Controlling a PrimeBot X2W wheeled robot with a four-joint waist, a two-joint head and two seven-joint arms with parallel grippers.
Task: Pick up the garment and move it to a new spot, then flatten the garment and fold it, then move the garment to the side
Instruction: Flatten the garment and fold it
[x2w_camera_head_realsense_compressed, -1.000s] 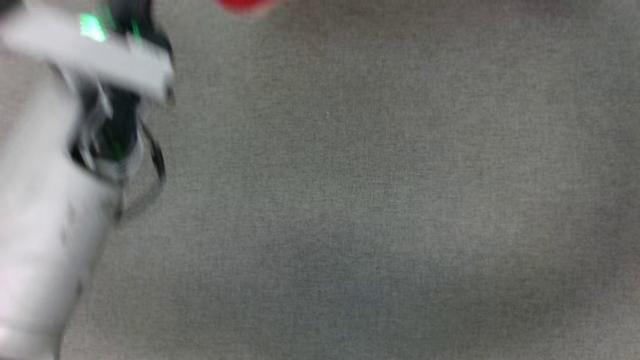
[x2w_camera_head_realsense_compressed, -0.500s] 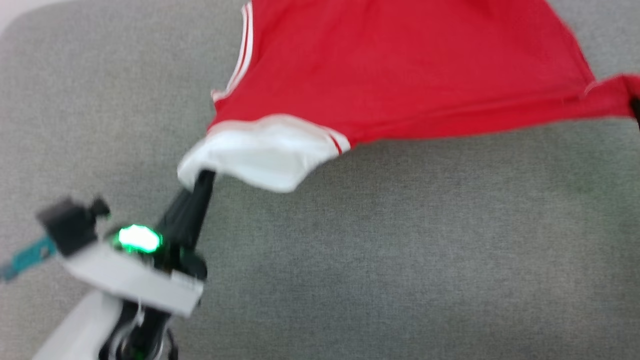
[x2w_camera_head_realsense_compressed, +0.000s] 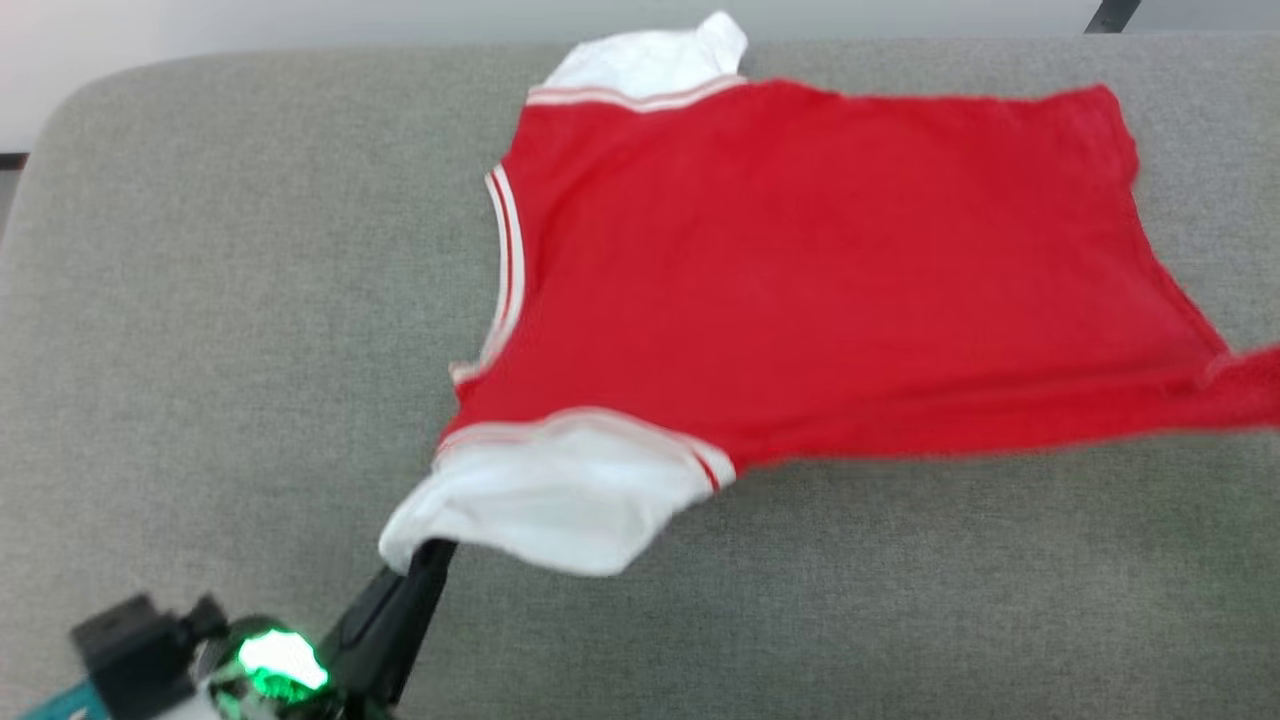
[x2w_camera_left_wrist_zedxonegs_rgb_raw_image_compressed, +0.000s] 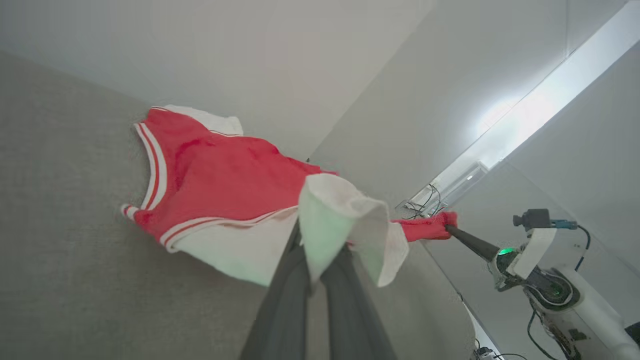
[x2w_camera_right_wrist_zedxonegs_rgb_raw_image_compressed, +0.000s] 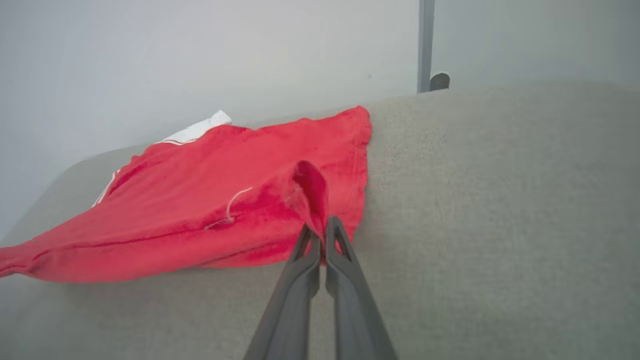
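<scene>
Since the earlier frames the head view has been swung upward, so the jersey (x2w_camera_head_realsense_compressed: 800, 280), cut off at 12 o'clock half a second ago, is now seen nearly whole; the hold on its sleeve is unchanged. The jersey is spread on the grey cloth tabletop (x2w_camera_head_realsense_compressed: 200, 300), from the centre toward 12 and 3 o'clock. The left hand (x2w_camera_head_realsense_compressed: 432, 552), at 7 o'clock, is closed on the edge of the near white sleeve (x2w_camera_head_realsense_compressed: 560, 500). The right hand (x2w_camera_right_wrist_zedxonegs_rgb_raw_image_compressed: 322, 226) is closed on a red corner of the jersey, which is drawn out toward 3 o'clock in the head view.
</scene>
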